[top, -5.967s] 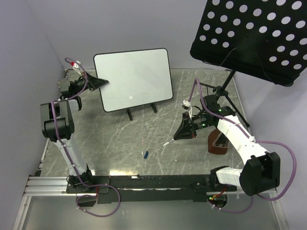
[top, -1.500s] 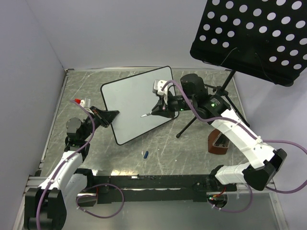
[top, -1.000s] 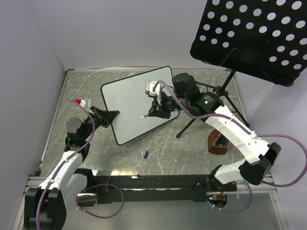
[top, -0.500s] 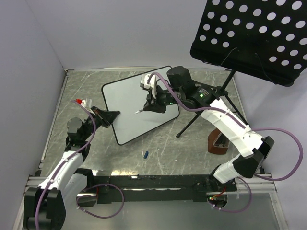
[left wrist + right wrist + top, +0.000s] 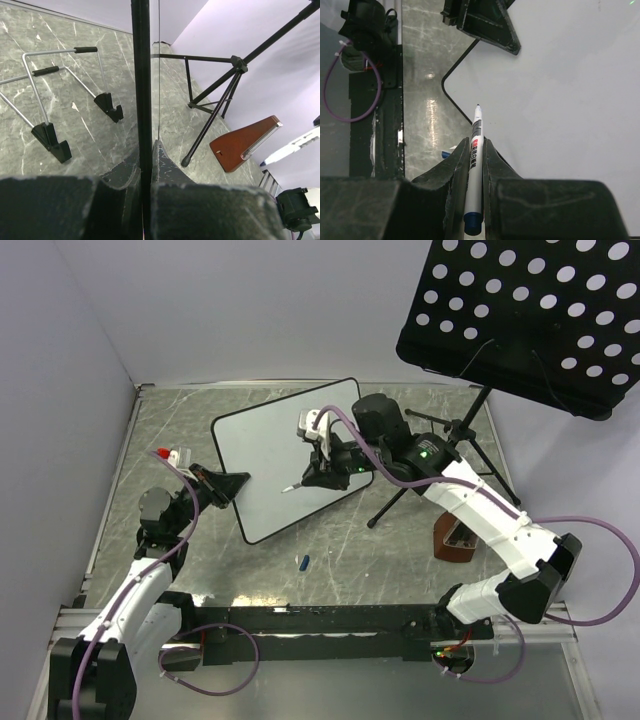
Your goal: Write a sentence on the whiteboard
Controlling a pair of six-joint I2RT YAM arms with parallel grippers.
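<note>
Top view, centre: your left gripper [image 5: 238, 480] pinches the left rim of the glossy, round-cornered whiteboard [image 5: 290, 440] held above the veined grey stone table [image 5: 400, 550]. Your right gripper [image 5: 312, 478] clamps a marker [image 5: 294, 484] over it.

Left wrist: the whiteboard [image 5: 141, 75] shows edge-on, its thin black rim between closed fingers.

Right wrist: the marker [image 5: 476, 130] has a white barrel, a blue end and an unreadable red label. Its tip is over the plain white whiteboard [image 5: 560, 100].
</note>
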